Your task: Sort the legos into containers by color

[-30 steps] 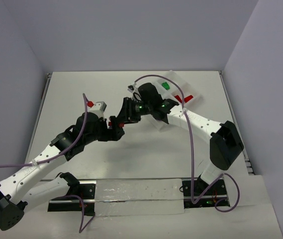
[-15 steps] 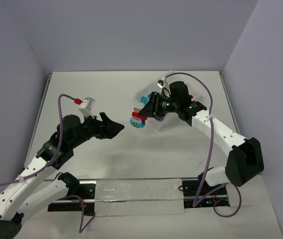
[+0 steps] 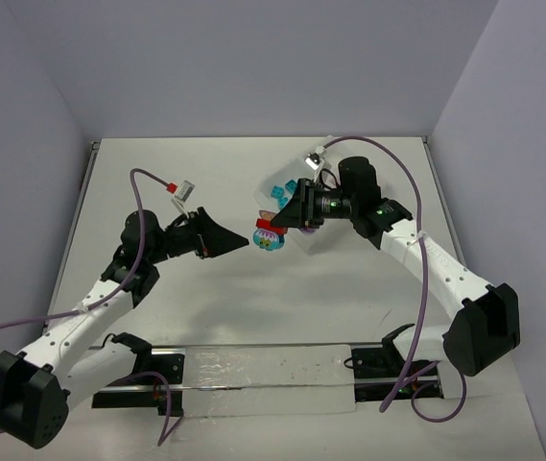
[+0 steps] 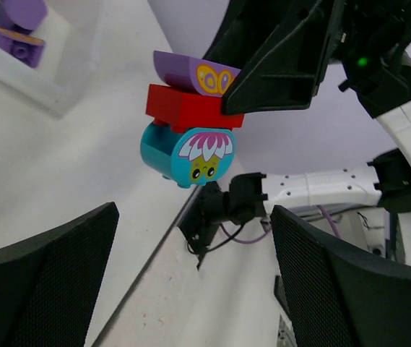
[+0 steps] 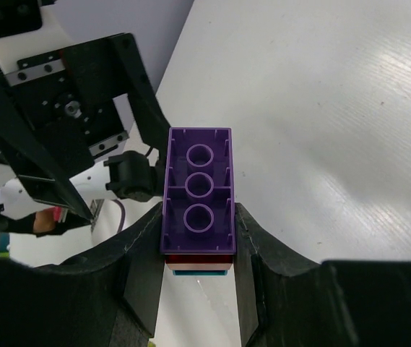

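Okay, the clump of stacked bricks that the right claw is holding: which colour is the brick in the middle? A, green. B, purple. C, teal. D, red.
D: in the left wrist view the clump held by the right claw shows the red brick sandwiched between the purple brick and the teal brick.

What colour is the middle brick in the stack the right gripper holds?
The middle brick is red; the left wrist view shows it best.
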Action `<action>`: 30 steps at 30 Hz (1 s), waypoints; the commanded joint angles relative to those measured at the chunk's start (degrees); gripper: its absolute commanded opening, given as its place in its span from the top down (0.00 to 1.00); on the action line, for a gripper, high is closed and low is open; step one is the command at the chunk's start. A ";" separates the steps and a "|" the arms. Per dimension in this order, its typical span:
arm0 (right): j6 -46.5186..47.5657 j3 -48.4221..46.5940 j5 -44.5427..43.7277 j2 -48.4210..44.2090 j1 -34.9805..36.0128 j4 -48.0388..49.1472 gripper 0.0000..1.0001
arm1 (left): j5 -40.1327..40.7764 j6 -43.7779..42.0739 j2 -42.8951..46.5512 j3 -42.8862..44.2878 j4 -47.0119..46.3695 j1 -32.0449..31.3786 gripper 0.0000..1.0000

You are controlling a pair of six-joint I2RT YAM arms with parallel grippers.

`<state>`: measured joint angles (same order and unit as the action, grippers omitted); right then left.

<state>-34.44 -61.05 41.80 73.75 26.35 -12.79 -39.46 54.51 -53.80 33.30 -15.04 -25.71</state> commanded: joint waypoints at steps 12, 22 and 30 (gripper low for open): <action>-3.51 0.14 10.05 -0.21 -0.33 9.03 1.00 | -14.55 6.14 -9.42 -0.48 -24.37 0.23 0.13; -7.53 -0.21 11.42 2.05 1.39 13.42 1.00 | -13.58 7.42 -10.49 -0.82 -26.98 0.05 0.20; -9.74 0.11 11.65 3.74 2.79 17.60 1.00 | -13.68 11.12 -11.86 -2.08 -33.71 -0.14 0.38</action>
<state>-42.37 -60.62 52.18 76.66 28.38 -1.07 -52.34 63.94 -65.22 31.48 -40.85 -25.71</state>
